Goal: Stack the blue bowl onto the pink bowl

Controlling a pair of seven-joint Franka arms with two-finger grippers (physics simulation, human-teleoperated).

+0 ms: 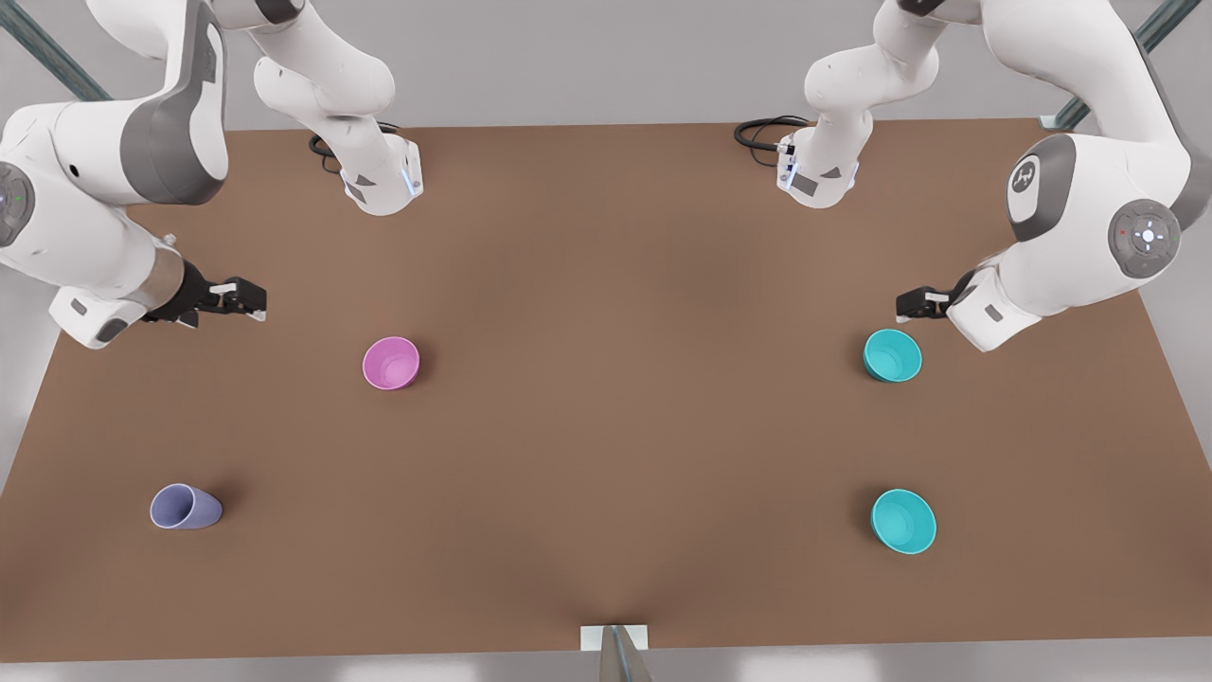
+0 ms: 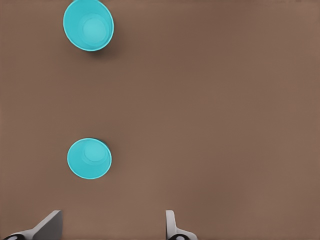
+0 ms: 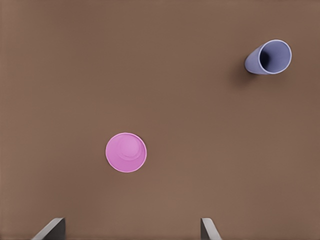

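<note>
Front view, taken from above the table [image 1: 606, 493]. The left gripper [image 1: 911, 305] sits at the front view's right and the right gripper [image 1: 248, 298] at the front view's left; each is matched by what its wrist camera sees.

Two look-alike turquoise bowls stand upright on the front view's right. The nearer blue bowl [image 1: 892, 355] lies just beside the left gripper, at about 7 o'clock from its fingertips in the front view; the second blue bowl [image 1: 903, 521] lies well beyond it, at 6 o'clock. In the left wrist view the near bowl [image 2: 89, 158] sits ahead of the fingers [image 2: 171, 225] and off to one side of the gap between them — not centred — with the far bowl [image 2: 88, 25] past it. The fingers stand apart, holding nothing.

The pink bowl [image 1: 390, 363] stands upright, at about 4 o'clock from the right gripper and near it. The right wrist view shows it [image 3: 126, 152] ahead of that gripper's spread, unloaded fingers [image 3: 207, 227], with a lavender cup [image 3: 269, 57] standing upright farther off.

Judgement: the left arm is plainly the nearer to a blue bowl, so the grasp falls to it — a short sideways shift and a descent over the rim — followed by a long carry toward 9 o'clock, to the pink bowl. The right arm waits.
</note>
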